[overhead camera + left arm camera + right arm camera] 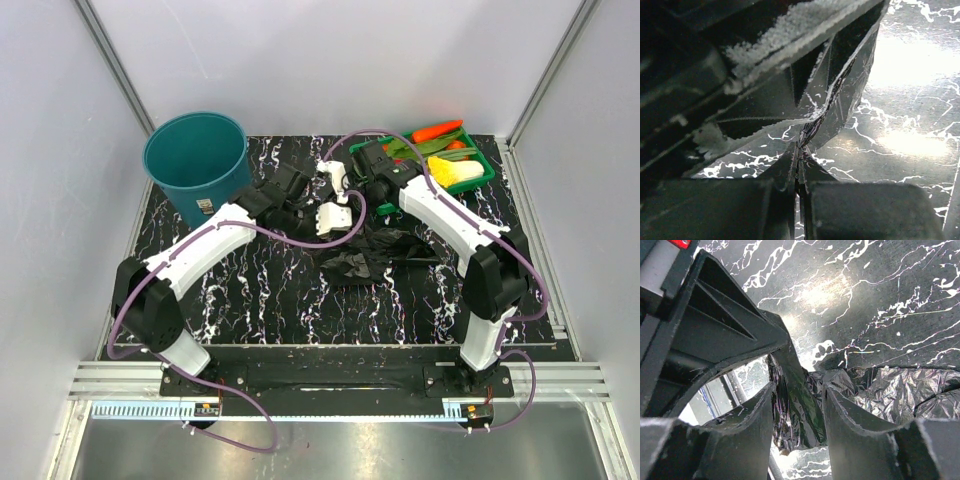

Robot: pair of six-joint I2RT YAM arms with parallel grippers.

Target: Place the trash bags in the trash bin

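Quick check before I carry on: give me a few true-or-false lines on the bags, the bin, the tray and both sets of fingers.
1. The trash bags are already in the trash bin. False: they lie on the table between the arms, and the bin shows only teal inside.
2. The left fingers are shut on black bag film. True.
3. The trash bin lies tipped on its side. False: it stands upright at the far left corner.
4. Bag film is bunched between the right fingers. True.
5. The green tray of vegetables sits at the far right of the table. True.
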